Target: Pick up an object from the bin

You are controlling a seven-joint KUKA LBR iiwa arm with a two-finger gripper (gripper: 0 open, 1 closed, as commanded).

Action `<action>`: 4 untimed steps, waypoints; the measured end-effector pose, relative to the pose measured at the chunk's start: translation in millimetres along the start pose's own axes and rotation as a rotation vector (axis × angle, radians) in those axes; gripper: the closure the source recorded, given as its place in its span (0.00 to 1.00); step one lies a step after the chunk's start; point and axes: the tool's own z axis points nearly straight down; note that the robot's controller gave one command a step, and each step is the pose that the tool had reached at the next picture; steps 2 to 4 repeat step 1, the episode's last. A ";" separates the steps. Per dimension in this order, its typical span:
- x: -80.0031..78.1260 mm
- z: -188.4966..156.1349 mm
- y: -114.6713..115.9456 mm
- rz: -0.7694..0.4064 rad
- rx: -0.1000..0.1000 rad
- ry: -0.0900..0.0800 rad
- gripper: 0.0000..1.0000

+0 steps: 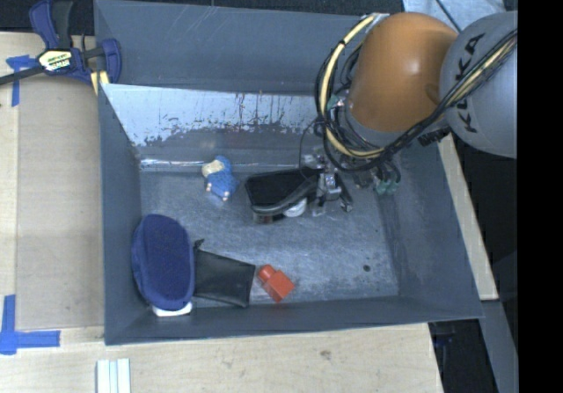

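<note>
Right, down at the working end, my gripper (324, 191) sits low near the middle of the bin (264, 105), hard against the right end of a black thing (274, 192), long and rounded with a pale patch along its underside. Whether I'm released or clenched I cannot tell; my own wrist and cables crowd that spot, so I won't claim a hold on it. The black thing lies flat on the floor, close to the back wall. A little further left, a small blue toy (218, 178) lies just beside it. Well apart, along the front wall, there's a red block (275, 283), touching a flat black wallet (220, 279), and then a blue oval pad (163, 261) in the left corner. The worry, as I judge it: I'm at the very end of the black thing, not its middle, so a pinch could slide off that rounded surface, or it could tip and swing on the lift and drop back. A shove leftward could also knock it into the toy.
</note>
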 end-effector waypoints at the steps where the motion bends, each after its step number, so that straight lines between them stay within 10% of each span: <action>1: 24.9 -80.5 19.7 0.011 -0.001 0.002 1.00; 4: 24.9 -80.5 19.7 0.011 -0.001 0.002 1.00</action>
